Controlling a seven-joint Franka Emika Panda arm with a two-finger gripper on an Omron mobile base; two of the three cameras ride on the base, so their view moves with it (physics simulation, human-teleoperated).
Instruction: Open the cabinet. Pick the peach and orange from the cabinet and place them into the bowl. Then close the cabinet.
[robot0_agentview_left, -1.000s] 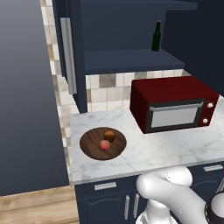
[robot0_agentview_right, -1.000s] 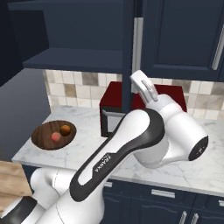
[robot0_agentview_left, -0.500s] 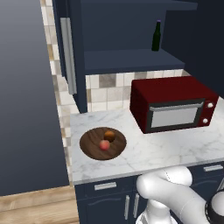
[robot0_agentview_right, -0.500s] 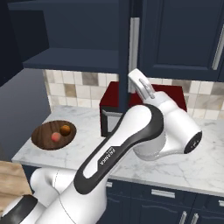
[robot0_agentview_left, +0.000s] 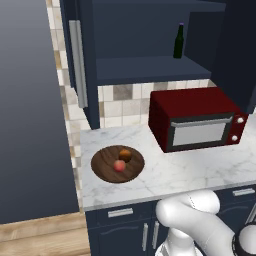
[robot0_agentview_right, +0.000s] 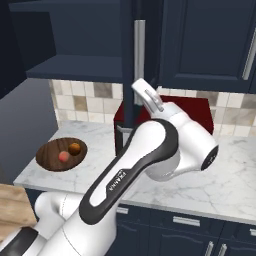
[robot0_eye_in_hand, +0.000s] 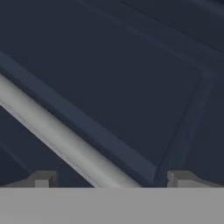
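Jaws (robot0_eye_in_hand: 109, 181) stand wide apart at the bottom of the hand view, with the cabinet's (robot0_eye_in_hand: 131, 78) silver bar handle (robot0_eye_in_hand: 65, 140) running diagonally between them, probably lined up to grip it and swing the door shut. Left of centre in the left base view, the peach (robot0_agentview_left: 119, 165) and orange (robot0_agentview_left: 125, 155) already lie in the bowl (robot0_agentview_left: 102, 167) on the marble bench (robot0_agentview_left: 200, 172), beside a red microwave (robot0_agentview_left: 200, 120); tiled wall behind

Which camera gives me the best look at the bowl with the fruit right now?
The left base view: the bowl sits near and unobstructed on the counter, with the peach and orange plainly inside. The right base view shows it smaller, at the counter's far left. The hand view faces a cabinet door and its handle.
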